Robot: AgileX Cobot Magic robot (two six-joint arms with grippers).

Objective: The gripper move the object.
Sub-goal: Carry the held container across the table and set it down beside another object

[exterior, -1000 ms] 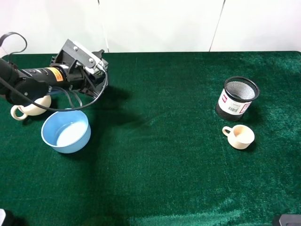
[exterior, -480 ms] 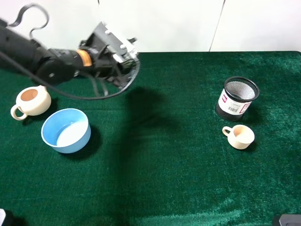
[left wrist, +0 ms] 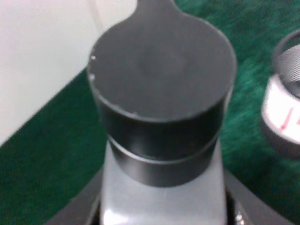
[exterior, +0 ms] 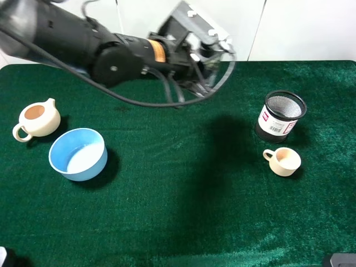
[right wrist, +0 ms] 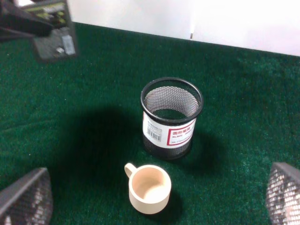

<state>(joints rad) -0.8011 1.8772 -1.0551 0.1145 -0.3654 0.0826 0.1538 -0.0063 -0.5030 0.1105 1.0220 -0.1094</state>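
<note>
sitting between left gripper (left wrist: 161, 213) jaws: bottle (left wrist: 161, 93)

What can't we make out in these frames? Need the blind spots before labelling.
1. Grip on the pump bottle: left wrist view, blurred cap fills the frame, hiding the jaws' contact.
2. Left gripper: exterior view, motion-blurred; bottle indistinguishable there.
3. Bottle label: right wrist view, too small to read.
4. Mesh cup: left wrist view, blurred and cut off by the edge.
5. Right gripper: right wrist view, only finger ends show at the lower corners.
</note>
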